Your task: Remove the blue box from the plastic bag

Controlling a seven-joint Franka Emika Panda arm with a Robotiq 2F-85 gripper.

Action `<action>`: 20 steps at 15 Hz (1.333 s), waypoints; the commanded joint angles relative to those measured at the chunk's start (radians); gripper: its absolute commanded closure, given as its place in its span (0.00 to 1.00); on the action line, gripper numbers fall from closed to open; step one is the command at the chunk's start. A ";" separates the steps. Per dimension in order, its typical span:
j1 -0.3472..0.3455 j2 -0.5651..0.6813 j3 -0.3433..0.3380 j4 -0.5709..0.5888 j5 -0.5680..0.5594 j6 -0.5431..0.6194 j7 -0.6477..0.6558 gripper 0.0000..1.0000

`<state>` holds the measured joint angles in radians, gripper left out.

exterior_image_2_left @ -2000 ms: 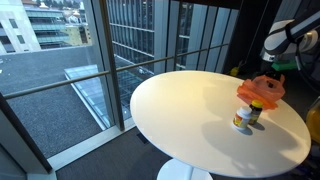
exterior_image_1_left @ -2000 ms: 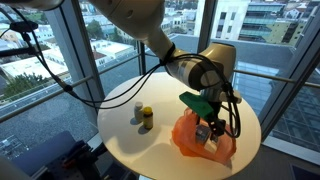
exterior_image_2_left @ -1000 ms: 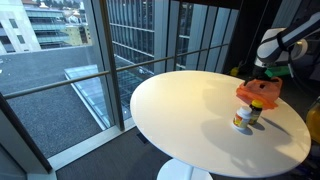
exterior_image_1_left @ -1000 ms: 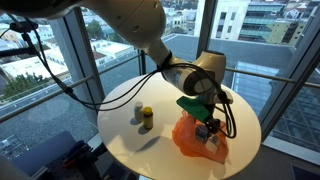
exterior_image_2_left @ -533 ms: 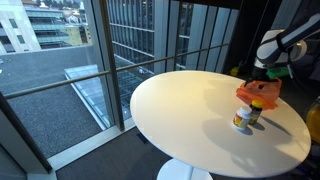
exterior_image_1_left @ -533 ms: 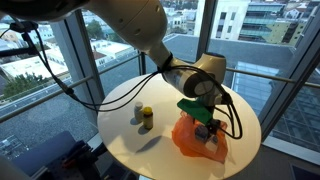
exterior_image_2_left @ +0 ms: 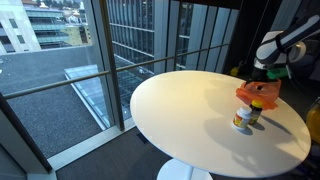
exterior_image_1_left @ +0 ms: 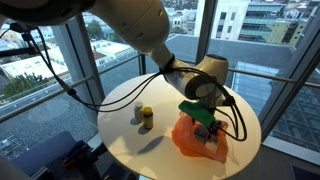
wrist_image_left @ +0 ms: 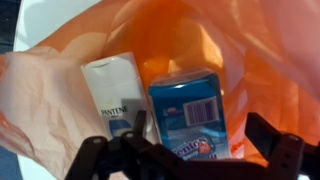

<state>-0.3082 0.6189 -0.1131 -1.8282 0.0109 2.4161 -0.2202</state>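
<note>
An orange plastic bag [exterior_image_1_left: 198, 140] lies on the round white table [exterior_image_1_left: 150, 148]; it also shows in an exterior view [exterior_image_2_left: 259, 93]. In the wrist view the bag [wrist_image_left: 60, 80] is open and holds a blue box [wrist_image_left: 190, 112] with a barcode, next to a white Pantene bottle [wrist_image_left: 113, 103]. My gripper [wrist_image_left: 195, 150] is open, its dark fingers on either side of the blue box's near end, not closed on it. In an exterior view the gripper [exterior_image_1_left: 207, 128] reaches down into the bag's mouth.
A small yellow-and-dark bottle [exterior_image_1_left: 146, 118] stands on the table away from the bag; it also shows in an exterior view [exterior_image_2_left: 243, 118]. Window frames and glass surround the table. A black cable hangs at the far side.
The arm has lowered slightly toward the bag over the last two seconds. The bag and bottle have not moved.
</note>
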 commanded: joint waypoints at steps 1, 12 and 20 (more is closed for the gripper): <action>-0.022 0.024 0.023 0.034 0.025 -0.009 -0.043 0.00; -0.029 -0.008 0.030 0.012 0.039 -0.009 -0.044 0.61; -0.038 -0.130 0.005 -0.052 0.036 -0.059 -0.041 0.61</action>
<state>-0.3345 0.5578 -0.1039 -1.8383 0.0306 2.3990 -0.2309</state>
